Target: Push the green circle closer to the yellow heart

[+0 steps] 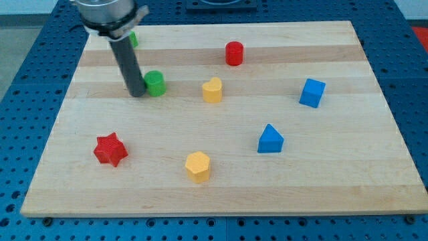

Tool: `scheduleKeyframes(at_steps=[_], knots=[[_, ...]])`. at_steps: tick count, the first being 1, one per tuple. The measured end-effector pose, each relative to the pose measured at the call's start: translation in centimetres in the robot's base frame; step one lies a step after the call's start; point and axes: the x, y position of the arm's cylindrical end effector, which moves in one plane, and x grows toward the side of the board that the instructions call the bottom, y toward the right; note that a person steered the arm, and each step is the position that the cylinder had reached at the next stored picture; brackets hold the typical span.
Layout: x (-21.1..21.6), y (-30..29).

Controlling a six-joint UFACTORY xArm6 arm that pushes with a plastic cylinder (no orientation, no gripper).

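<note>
Camera view: my tip touches green circle; yellow heart rightward.

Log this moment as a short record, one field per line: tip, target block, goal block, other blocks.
tip: my tip sits against the view's left side of the green circle
goal block: yellow heart, apart, to the circle's right
path: bare board between them
other blocks: red cylinder, blue cube, blue triangle, yellow hexagon, red star, a second green block partly hidden behind the rod
</note>
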Motion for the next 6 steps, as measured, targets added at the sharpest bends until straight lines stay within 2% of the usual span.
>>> scheduleKeyframes(at_steps=[1, 3, 4, 6], knots=[[0.0, 1.2], [-3.9, -3.2], [-4.3, 1.0], [0.9, 2.9]])
